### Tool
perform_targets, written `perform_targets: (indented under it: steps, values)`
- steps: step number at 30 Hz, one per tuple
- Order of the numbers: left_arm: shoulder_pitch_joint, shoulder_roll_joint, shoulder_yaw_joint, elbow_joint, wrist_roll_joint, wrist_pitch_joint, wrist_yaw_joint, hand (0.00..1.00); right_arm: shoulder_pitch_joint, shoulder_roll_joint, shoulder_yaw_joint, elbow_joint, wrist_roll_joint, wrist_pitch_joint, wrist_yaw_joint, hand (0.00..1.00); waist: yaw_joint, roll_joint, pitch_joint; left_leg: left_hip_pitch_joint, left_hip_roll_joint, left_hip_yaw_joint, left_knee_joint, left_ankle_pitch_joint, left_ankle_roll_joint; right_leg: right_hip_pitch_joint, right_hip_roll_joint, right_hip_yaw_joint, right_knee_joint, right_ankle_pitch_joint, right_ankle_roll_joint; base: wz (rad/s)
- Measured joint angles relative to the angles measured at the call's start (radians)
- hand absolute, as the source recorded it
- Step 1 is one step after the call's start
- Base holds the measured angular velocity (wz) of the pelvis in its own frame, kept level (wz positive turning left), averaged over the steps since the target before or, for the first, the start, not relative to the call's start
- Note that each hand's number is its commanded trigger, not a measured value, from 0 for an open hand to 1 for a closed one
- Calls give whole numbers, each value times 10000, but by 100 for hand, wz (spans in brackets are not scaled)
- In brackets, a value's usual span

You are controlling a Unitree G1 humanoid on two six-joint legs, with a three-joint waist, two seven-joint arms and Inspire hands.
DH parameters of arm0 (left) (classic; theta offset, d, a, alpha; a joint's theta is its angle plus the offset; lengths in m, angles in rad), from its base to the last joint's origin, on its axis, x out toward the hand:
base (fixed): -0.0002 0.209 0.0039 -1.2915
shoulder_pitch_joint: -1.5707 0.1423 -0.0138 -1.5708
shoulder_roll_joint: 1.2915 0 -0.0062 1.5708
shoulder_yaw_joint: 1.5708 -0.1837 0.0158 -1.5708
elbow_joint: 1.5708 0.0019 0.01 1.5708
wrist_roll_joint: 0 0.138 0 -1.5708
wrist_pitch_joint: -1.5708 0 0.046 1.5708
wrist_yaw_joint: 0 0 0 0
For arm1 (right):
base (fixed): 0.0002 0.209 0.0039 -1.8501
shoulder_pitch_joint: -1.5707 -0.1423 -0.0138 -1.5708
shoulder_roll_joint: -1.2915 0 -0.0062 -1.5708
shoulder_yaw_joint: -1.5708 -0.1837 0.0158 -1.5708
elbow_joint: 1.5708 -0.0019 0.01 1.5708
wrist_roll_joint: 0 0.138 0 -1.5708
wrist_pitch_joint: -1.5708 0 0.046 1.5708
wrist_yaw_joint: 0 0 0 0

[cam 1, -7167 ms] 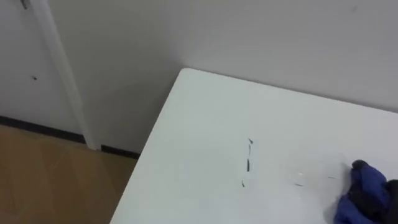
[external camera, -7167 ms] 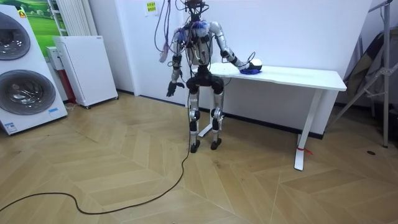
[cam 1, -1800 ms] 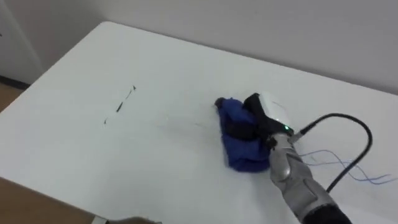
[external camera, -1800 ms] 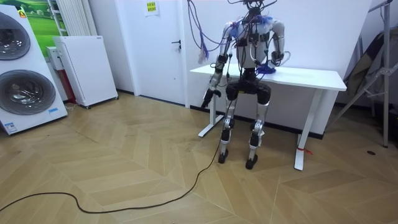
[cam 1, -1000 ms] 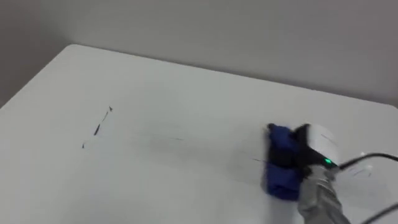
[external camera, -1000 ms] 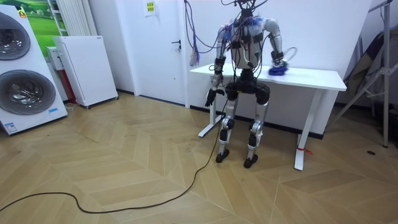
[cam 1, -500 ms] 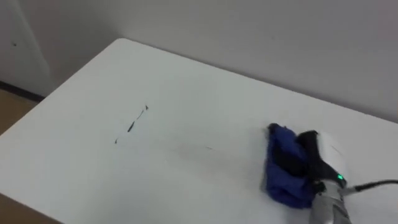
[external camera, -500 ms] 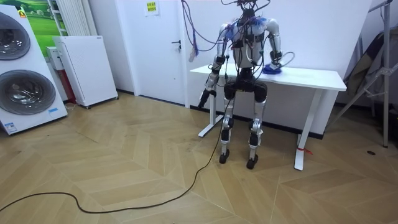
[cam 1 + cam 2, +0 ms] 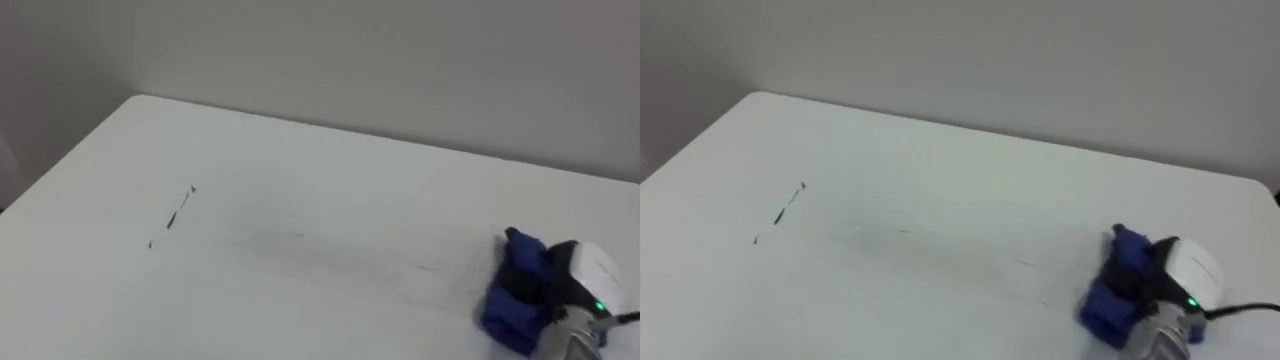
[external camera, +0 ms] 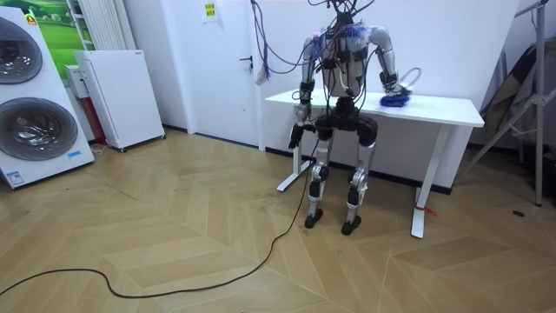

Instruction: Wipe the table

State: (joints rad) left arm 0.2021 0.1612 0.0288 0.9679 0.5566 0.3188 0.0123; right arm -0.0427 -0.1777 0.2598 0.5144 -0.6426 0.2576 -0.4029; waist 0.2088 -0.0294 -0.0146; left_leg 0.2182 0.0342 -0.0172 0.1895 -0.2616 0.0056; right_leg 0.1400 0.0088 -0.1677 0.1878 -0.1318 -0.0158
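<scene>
Cloth [image 9: 512,300]: blue, bunched into a lump, lying on the right half of the tabletop, low and far right in the eye views.
Right hand [image 9: 575,285]: resting on top of the cloth from the right, dark fingers [image 9: 545,283] bent down into the folds and clutching the fabric; white back of the hand facing up, small green light lit at the wrist.
Table [image 9: 330,190]: white, flat, back edge just beside the wall; far left corner visible in the eye views.
Dark marks [image 9: 178,212]: a short slanted line of specks on the left part of the tabletop, well apart from the cloth.
Between marks and cloth: plain white surface carrying a faint grey streak [image 9: 300,236].
Wall [image 9: 400,60]: pale grey, rising just behind the table.
Left hand [image 10: 295,139]: hanging low beside the hip, near the table's end on the room view's left; grip impossible to tell at that distance.
Stance: upright on both legs at the table's long near side, back toward the room camera, right arm raised over the tabletop.
Surroundings: white door [image 10: 234,69] left of the table, white cabinet [image 10: 122,96] and washing machine [image 10: 30,96] farther left, metal stand [image 10: 521,104] past the table's other end.
</scene>
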Motion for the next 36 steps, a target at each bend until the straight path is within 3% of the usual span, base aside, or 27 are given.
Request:
perform_targets:
  steps: [2,4,6,7,9,10,11,13,14,15,16,17,19,20,22,24,26,28,29,30,32,33,34,35,36]
  values:
    - [-117,-87,-174,-38,-1,72,-5,0,-512,643,1062,-524,-862,53,762,100,116,-28,42,-176,12,-277,2,35,-56,-144,67,-87,-10,0,-85,-5]
    - [-154,-304,-369,-454,22,74,-36,0,-1081,1208,1728,-880,-1104,-196,1608,100,390,57,179,-353,9,-526,-39,122,-108,-244,68,-146,-14,-105,-110,42]
    - [87,-382,-423,-746,4,101,-58,0,-1331,1274,1795,-856,-978,-426,1886,100,490,90,199,-520,-47,-718,-43,176,-123,-290,-18,-344,0,-215,-80,55]
    - [272,-351,-427,-840,-70,107,-65,0,-1331,1126,1759,-688,-793,-525,1852,100,439,67,203,-520,-73,-685,-13,227,-125,-331,-88,-304,36,-302,-52,70]
    - [628,-298,-358,-882,-314,101,-66,0,-951,919,1376,-470,-555,-1092,1512,100,284,79,217,-508,-162,-656,80,242,-109,-311,-227,-303,270,-434,45,48]
    - [776,-268,-279,-833,-388,95,-66,0,-684,830,1045,-159,-388,-1671,995,100,60,83,220,-497,-213,-600,141,243,-106,-301,-303,-272,457,-487,121,35]
    - [797,-255,-201,-776,-383,77,-69,0,-489,784,835,-35,-254,-1920,695,100,-59,81,223,-496,-247,-531,162,255,-85,-319,-361,-261,560,-522,176,48]
    - [588,-126,487,-221,187,-174,-66,0,529,482,-377,205,737,-2776,-468,100,-560,-81,258,-494,-345,228,173,329,47,-524,-629,-139,1214,-670,395,41]
    - [551,-27,596,-138,380,-199,-64,0,798,387,-707,217,1030,-2870,-736,100,-681,-51,239,-487,-359,487,177,357,93,-617,-686,-20,1410,-682,416,0]
    - [531,159,993,-117,708,-238,-55,0,1290,100,-1306,243,1515,-2949,-1297,100,-760,-17,196,-487,-319,1041,164,382,139,-875,-749,312,1733,-671,434,-52]
    - [494,370,1521,-20,884,-298,17,0,1656,-293,-1751,397,1750,-3015,-1770,100,-768,-124,192,-487,-316,1480,176,344,204,-1027,-784,423,1764,-619,514,-78]
    - [496,491,1786,-5,896,-304,61,0,1735,-483,-1924,531,1859,-3017,-1941,100,-774,-34,128,-479,-291,1653,200,297,282,-1082,-801,398,1750,-598,533,-108]
    - [502,919,2548,-58,892,-401,237,0,1766,-1080,-2631,1585,2116,-3014,-2274,100,-824,-46,67,-578,39,2481,379,-78,532,-1277,-999,-91,2088,-561,756,-95]
    - [448,987,2585,-70,872,-421,271,0,1768,-1224,-2799,1918,2249,-3014,-2325,100,-912,-37,61,-581,136,2749,495,-175,526,-1362,-1245,-282,2488,-682,799,-35]
    - [255,1192,2596,-105,823,-657,377,0,1895,-1496,-3425,3136,2904,-2989,-2505,100,-1184,-21,22,-454,613,3900,734,-381,361,-1349,-2382,-449,3123,-901,1003,-3]
    - [198,1201,2591,-118,803,-779,357,0,1836,-1526,-3600,3465,2968,-2837,-2486,100,-1127,-39,30,-552,936,4329,1018,-475,247,-1416,-2889,-195,2815,-742,1127,-38]
    - [83,1287,2146,-135,599,-778,361,0,1807,-1460,-3516,3568,2963,-2771,-2468,100,-1198,-64,23,-917,1330,4178,1564,-633,139,-1203,-3075,-286,2004,-337,1259,-12]
    - [-424,1291,1323,-134,418,-651,365,0,1667,-1169,-3390,3456,2960,-2645,-2380,100,-1219,-316,16,-1497,1575,3643,2025,-646,54,-820,-3225,-706,832,341,1367,24]
    - [-552,1259,1129,-137,419,-614,365,0,1549,-1079,-3330,3442,2956,-2510,-2379,100,-1130,-356,27,-1613,1697,3643,2185,-671,-2,-787,-3195,-858,667,498,1367,-20]
    - [-760,1184,802,-118,407,-596,364,0,1211,-840,-3098,3308,2850,-2227,-2377,100,-783,-460,38,-1747,1855,3595,2402,-711,-145,-894,-3062,-822,533,757,1388,-79]
    - [-1047,1059,464,149,371,-608,359,0,410,-490,-2475,3165,2374,-1548,-2181,100,-199,-494,48,-1792,1984,2820,2625,-811,-432,-1034,-2727,-794,543,834,1371,-113]
    - [-1196,982,379,449,272,-632,339,0,-234,-241,-1811,2837,1680,-1121,-1744,100,-24,-498,51,-1806,1998,2067,2628,-835,-670,-1107,-2471,-816,548,831,1366,-107]
    - [-1366,931,150,768,225,-613,287,0,-986,94,-1172,2473,840,-862,-1248,100,-55,-506,55,-1929,1998,1285,2571,-810,-954,-1116,-2164,-871,567,879,1320,-90]
    - [-1502,928,21,900,225,-594,246,0,-1393,337,-829,2338,500,-823,-1046,100,-101,-515,61,-2065,2012,915,2546,-798,-1109,-1112,-1990,-946,630,997,1213,-41]
    - [-1901,856,-179,1130,229,-582,228,0,-2058,685,-278,2100,-64,-861,-749,100,-142,-465,109,-2419,2111,509,2550,-707,-1468,-1115,-1728,-1401,620,659,1320,19]
